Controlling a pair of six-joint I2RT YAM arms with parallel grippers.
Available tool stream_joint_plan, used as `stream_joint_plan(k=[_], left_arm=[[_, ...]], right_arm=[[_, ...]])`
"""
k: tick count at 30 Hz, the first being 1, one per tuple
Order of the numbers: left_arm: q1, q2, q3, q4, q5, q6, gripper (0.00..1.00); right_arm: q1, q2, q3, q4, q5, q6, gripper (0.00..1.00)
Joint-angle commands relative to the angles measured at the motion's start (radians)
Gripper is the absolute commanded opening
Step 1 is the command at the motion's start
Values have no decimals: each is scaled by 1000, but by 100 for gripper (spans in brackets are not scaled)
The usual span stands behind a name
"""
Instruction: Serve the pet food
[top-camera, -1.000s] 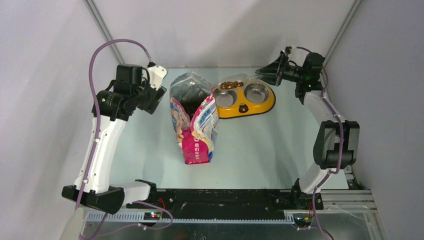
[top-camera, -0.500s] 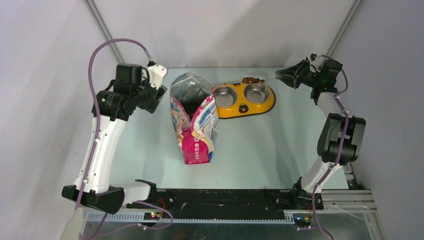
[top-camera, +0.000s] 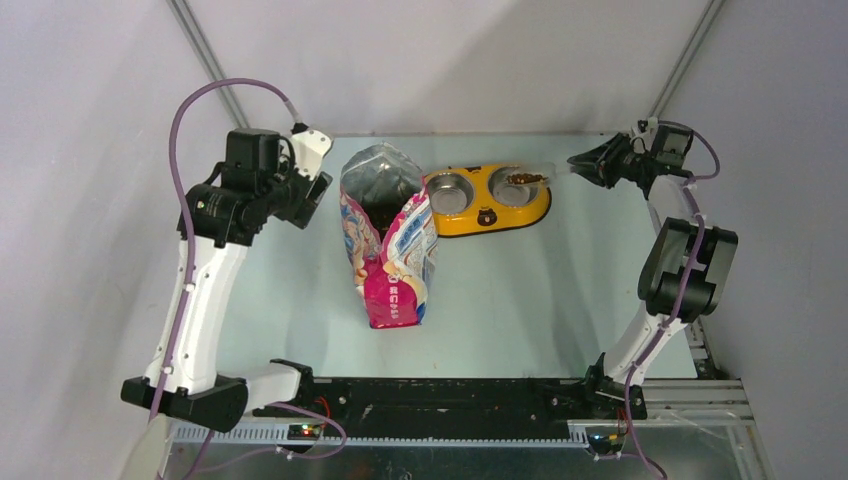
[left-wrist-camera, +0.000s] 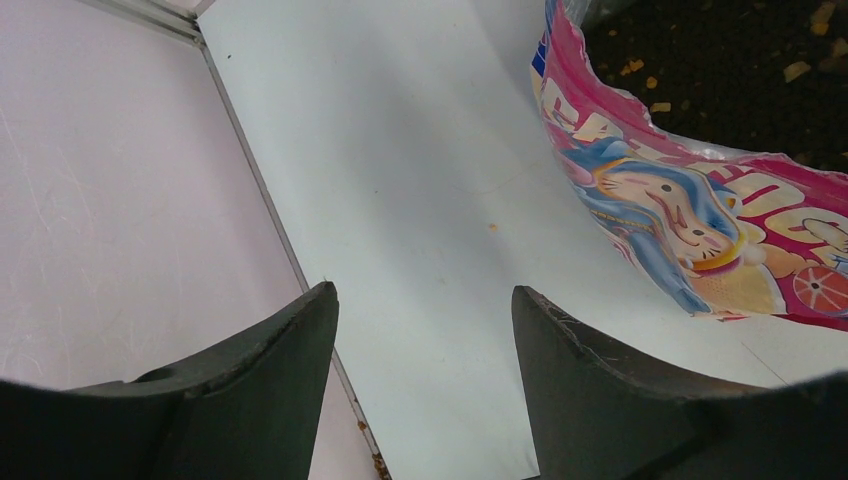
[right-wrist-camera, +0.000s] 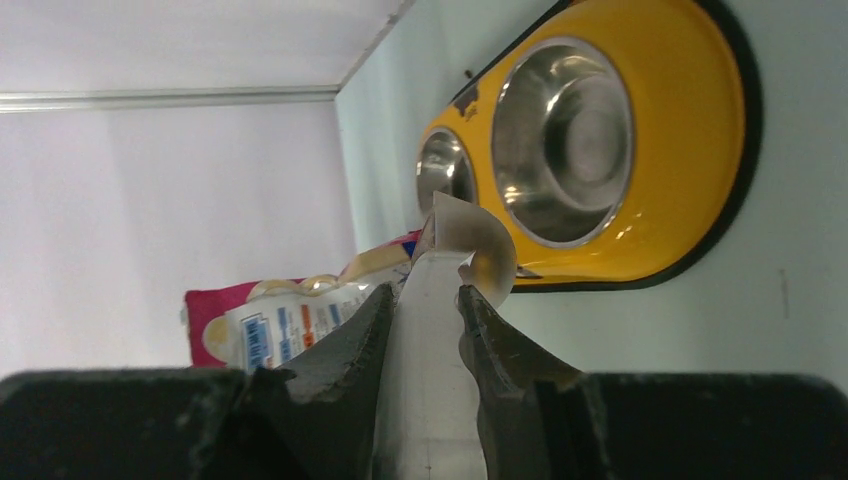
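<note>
Kibble (top-camera: 524, 178) lies heaped in the clear scoop (top-camera: 541, 174) whose flat handle my right gripper (top-camera: 590, 165) is clamped on. The scoop hangs over the steel cup nearer my right arm in the yellow bowl (top-camera: 487, 218), at the far side of the table (top-camera: 530, 300). My left gripper (top-camera: 312, 190) hangs with its fingers apart and nothing between them, just beside the open pink-and-blue bag (top-camera: 392, 255) — more kibble shows dark inside its mouth.
</note>
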Motion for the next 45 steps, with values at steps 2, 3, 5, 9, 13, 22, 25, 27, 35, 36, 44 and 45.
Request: stream_joint_plan(k=[2,3,5,9,13,22,25,27,35,36,44,45], left_arm=[[0,-29,21,3,-7,-15,71],[0,-28,25,1,-7,-15,71],[-2,-26,30,-2,-10,-15,71],[-6,-21,38,-6,-16,-15,71],[-8,-20,39,-5,-17,-14,71],[-6,-26,27,13,1,-27,71],[-6,-32,10,27,19,-34,71],[-6,-38,4,32,30,-38,71],[-6,-25,53,79,67,-112,71],[-6,-16,61,91,77,-140,71],[-6,50,113,153,161,-314,72],[-6,65,113,161,178,-343,72]], right_arm=[[16,34,86,-133,107,-135,0],[23,42,106,-149,126,-143,0],[33,61,137,-179,158,-172,0],[51,98,186,-220,216,-222,0],[74,110,222,-251,262,-268,0],[132,83,300,-335,414,-455,0],[160,71,312,-351,454,-493,0],[183,59,318,-365,493,-532,0],[289,-64,344,-402,716,-745,0],[291,-92,348,-407,712,-759,0],[331,-264,484,-503,520,-749,0],[351,-278,500,-506,507,-727,0]])
